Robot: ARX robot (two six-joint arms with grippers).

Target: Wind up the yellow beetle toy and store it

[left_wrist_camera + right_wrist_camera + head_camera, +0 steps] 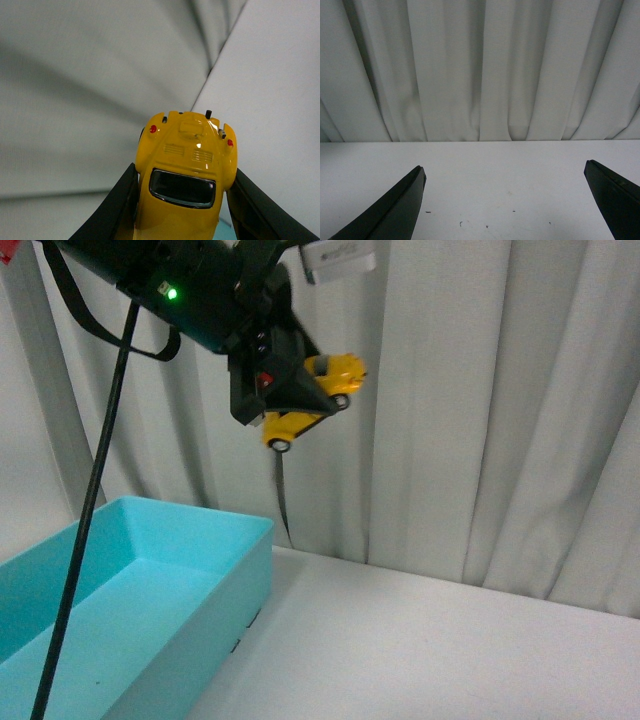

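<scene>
High in the air at the top of the front view, my left gripper point(300, 400) is shut on the yellow beetle toy point(335, 373), which tilts nose-down with two black wheels showing. In the left wrist view the yellow beetle toy point(186, 170) fills the gap between the two black fingers point(112, 210), its rear window and red tail lights facing the camera. My right gripper point(505, 172) stands open above the white table point(485, 175) with nothing between its fingers. It is out of the front view.
A turquoise open bin point(215, 570) sits on the white table point(430, 650) at the lower left, below and left of the held toy. A black cable point(85, 520) hangs across it. White curtains point(480, 410) close off the back.
</scene>
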